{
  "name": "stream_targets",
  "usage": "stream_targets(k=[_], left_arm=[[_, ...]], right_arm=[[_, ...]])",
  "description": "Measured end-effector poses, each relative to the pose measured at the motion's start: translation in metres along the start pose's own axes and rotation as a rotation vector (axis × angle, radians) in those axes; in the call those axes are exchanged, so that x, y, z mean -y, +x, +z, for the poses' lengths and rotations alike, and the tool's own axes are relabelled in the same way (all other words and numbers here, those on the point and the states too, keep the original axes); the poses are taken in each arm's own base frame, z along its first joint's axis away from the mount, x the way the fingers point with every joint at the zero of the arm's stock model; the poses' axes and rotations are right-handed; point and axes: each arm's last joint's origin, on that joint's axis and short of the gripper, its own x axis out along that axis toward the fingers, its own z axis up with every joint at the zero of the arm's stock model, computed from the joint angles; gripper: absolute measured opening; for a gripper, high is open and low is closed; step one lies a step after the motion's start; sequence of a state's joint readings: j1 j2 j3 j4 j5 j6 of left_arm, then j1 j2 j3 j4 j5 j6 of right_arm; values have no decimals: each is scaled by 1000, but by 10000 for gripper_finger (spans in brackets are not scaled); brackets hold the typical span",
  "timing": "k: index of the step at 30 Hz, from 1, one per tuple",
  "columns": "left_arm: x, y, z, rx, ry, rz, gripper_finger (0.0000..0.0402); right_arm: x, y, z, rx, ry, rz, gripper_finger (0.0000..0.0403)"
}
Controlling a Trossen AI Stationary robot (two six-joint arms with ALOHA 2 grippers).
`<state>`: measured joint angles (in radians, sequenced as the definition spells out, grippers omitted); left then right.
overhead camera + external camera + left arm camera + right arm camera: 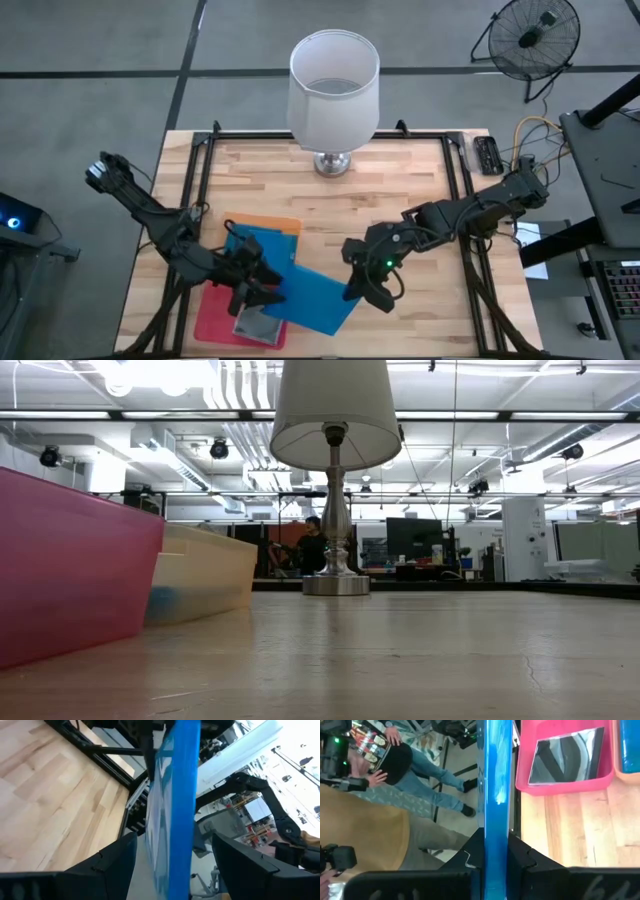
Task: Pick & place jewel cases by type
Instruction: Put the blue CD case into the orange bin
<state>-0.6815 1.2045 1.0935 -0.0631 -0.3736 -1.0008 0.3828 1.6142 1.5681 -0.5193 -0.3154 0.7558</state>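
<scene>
Tabletop (400, 180), blue case (318, 297) between both grippers

A wooden table (420, 215) carries a lamp (333, 160), pink tray (215, 320) and orange tray (275, 225).

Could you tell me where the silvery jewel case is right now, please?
In the high view the silvery jewel case lies in the pink tray at the table's front left, below the left gripper; the right wrist view shows it there too.

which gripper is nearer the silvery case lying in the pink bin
Left. The left gripper hovers well above the silvery case in the pink bin; the right gripper sits farther off, clamping the blue case.
</scene>
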Motion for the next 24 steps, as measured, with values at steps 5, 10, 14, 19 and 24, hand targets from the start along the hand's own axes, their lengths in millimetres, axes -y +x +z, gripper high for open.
stream_targets(k=[5,10,14,19,24], left_arm=[[-1,5,-3,-5,-6,8,241],[-2,5,-3,-8,-13,13,214],[-3,6,-3,-5,-26,15,140],[-3,6,-2,-5,-28,16,48],[-4,5,-3,-9,-66,24,10]], right_arm=[[4,1,3,3,-8,-7,25],[3,1,3,3,-24,-5,25],[4,1,3,2,-29,-5,25],[3,1,3,9,-30,1,50],[-3,-8,5,37,-47,36,99]])
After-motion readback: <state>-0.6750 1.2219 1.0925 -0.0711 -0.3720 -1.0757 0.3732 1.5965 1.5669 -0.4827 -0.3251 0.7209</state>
